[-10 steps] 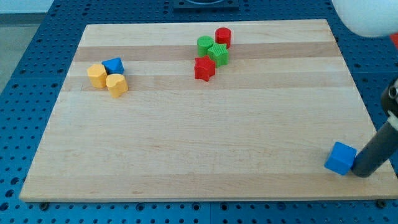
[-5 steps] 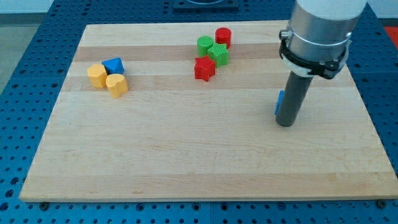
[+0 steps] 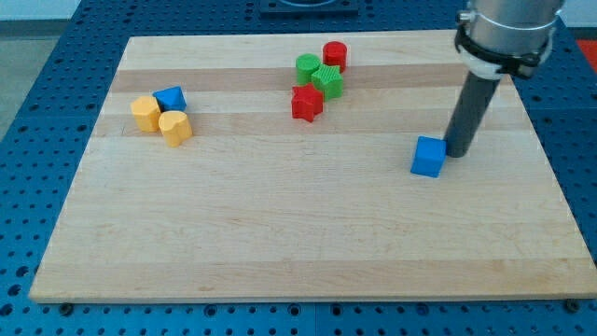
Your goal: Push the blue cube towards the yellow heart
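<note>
Tip (image 3: 457, 151) just right of blue cube (image 3: 428, 157)

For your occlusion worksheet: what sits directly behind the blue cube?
My tip stands behind the blue cube, at its upper right corner. Whether they touch cannot be told. Nothing else is hidden there.

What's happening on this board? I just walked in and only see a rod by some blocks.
A robot arm is sliding blocks across the wooden board with its rod. My tip sits right beside the blue cube, at its upper-right side, in the board's right half. The yellow heart lies far off at the view's left, clustered with another yellow block and a small blue block. The cube has most of the board left to cross.
</note>
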Robot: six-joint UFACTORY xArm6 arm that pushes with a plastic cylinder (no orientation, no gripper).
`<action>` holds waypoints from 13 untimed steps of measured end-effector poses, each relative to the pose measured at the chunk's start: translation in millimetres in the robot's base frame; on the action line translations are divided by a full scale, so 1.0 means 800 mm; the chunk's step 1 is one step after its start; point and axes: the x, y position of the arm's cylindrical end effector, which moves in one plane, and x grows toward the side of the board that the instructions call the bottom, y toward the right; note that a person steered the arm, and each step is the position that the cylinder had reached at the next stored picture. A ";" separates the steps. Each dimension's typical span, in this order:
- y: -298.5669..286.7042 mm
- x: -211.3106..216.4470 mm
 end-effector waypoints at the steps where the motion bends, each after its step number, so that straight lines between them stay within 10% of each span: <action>1: -0.048 0.000; 3: -0.184 0.022; 6: -0.035 -0.101; 8: -0.052 0.013; 13: -0.206 0.036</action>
